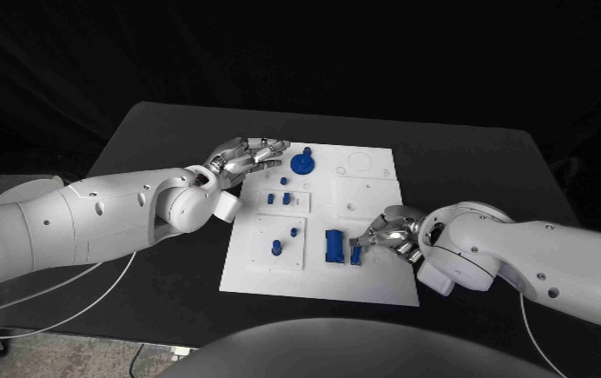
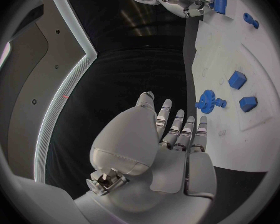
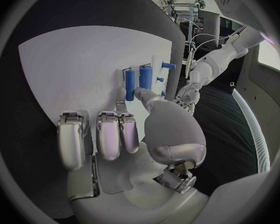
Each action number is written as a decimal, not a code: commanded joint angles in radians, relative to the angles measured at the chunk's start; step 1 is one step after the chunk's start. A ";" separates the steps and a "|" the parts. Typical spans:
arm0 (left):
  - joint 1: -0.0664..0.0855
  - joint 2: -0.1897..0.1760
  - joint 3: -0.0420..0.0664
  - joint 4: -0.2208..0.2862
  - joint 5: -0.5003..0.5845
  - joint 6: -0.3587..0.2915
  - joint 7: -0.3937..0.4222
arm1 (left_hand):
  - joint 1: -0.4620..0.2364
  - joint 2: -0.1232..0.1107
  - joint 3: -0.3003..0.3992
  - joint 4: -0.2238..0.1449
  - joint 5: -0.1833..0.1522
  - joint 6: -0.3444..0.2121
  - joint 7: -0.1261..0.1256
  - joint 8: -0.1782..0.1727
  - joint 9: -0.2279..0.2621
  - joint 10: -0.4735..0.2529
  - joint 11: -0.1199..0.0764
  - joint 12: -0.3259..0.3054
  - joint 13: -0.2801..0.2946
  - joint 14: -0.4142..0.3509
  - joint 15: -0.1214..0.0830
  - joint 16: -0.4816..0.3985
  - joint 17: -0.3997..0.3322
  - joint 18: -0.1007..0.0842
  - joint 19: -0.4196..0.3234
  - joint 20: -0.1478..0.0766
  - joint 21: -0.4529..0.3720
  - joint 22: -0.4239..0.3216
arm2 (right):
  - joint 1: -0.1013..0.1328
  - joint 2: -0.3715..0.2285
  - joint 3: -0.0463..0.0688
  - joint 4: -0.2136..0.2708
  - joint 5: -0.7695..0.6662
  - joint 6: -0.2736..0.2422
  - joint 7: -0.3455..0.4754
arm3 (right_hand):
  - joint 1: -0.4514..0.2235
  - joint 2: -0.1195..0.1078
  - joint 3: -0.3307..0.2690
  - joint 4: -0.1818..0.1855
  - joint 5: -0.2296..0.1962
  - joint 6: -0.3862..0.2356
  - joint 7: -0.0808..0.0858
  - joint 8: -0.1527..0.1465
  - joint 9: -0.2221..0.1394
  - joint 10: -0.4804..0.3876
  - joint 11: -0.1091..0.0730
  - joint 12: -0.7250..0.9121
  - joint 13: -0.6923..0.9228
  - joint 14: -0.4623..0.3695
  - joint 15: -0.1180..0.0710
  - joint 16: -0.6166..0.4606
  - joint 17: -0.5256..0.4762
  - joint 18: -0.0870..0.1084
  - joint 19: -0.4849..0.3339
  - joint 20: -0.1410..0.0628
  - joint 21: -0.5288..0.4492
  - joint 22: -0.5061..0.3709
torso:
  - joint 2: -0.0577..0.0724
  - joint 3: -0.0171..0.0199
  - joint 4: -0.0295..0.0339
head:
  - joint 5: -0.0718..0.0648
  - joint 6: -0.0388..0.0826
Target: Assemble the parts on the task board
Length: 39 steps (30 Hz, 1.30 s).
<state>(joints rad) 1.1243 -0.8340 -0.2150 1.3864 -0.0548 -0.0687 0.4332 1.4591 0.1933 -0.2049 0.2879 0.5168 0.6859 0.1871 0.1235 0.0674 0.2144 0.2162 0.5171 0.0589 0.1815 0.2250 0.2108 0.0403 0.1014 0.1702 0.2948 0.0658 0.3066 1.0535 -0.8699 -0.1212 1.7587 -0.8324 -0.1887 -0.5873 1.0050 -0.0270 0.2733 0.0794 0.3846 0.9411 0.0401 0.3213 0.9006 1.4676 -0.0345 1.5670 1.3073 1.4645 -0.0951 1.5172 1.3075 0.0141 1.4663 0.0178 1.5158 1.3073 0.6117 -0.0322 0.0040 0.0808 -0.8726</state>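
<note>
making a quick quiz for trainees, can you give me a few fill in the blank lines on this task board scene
1. The parts lie on a task board whose colour is ____.
2. The round toothed blue part near the left hand is a ____.
3. The hand touching the two tall blue blocks at the board's near end is the ____ hand.
4. The left hand holds ____.

Missing words: white; gear; right; nothing

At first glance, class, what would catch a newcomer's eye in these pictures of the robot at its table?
The white task board stands out in the middle of the black table, dotted with small blue parts, among them a blue gear near its far end. The right hand touches a tall blue block at the board's near right, while the left hand hovers open at the far left edge, beside the gear.
</note>
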 commanded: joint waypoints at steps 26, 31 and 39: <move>-0.004 -0.006 0.001 0.004 0.001 0.014 0.033 | 0.017 -0.004 0.009 -0.001 0.007 0.011 0.028 0.009 0.002 0.013 0.001 0.007 0.001 0.018 0.005 0.015 0.004 0.021 0.015 -0.001 0.006 0.005 | 0.021 -0.105 0.005 0.068 -0.006 -0.126 0.133 | -0.146 0.026 -0.149 0.193 -0.273 0.036 -0.010 0.053 0.025 0.103 -0.005 0.004 0.263 0.086 -0.003 0.000 0.155 0.000 0.082 -0.003 0.004 0.245 | -0.008 -0.0014 0.0004 | 0.011 0.000; -0.010 -0.006 0.001 0.003 -0.002 -0.001 0.069 | 0.005 -0.003 0.005 0.004 0.000 0.017 0.025 0.014 0.002 0.021 -0.001 0.015 0.002 0.037 0.002 0.032 0.006 0.025 0.035 -0.001 0.014 0.020 | 0.035 -0.118 0.005 0.052 0.079 -0.255 0.327 | -0.237 0.057 -0.230 0.214 -0.218 0.042 -0.018 0.081 0.054 0.103 -0.012 0.004 0.263 0.066 -0.010 -0.047 0.075 0.021 0.043 -0.008 -0.077 0.215 | -0.022 -0.0053 0.0026 | 0.010 0.000; -0.015 -0.007 0.001 0.012 -0.043 -0.054 0.170 | -0.053 0.000 -0.026 0.006 -0.035 0.038 0.011 0.030 0.004 0.066 -0.015 0.054 0.005 0.054 -0.019 0.046 0.006 0.028 0.055 -0.002 0.021 0.021 | 0.038 -0.122 0.001 -0.015 0.387 -0.286 0.804 | -0.165 0.110 -0.358 0.214 -0.254 -0.069 0.084 -0.063 -0.117 -0.521 0.100 -0.893 -0.308 -0.388 0.105 -0.755 -0.693 0.148 -0.472 0.086 -0.978 -0.169 | -0.028 -0.0041 0.0072 | 0.001 0.000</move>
<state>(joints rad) 1.1100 -0.8414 -0.2152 1.3931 -0.0667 -0.0887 0.5157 1.4150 0.1915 -0.2259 0.2946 0.4841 0.7168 0.1927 0.1466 0.0701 0.2750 0.1987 0.5689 0.0636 0.2363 0.2119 0.2557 0.0467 0.1173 0.2188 0.2929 0.0814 0.3299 1.0924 -0.9921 -0.1192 1.7506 -0.6385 -0.4573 -0.0757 0.8353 0.0813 -0.0791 0.2934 0.1275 0.8753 0.1169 0.2665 0.7938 0.9931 0.0575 0.7378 1.0338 1.1020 0.0019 0.7975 0.6446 0.1559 1.0193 0.0988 0.5783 1.1545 0.5860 -0.0374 0.0095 0.0834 -0.8726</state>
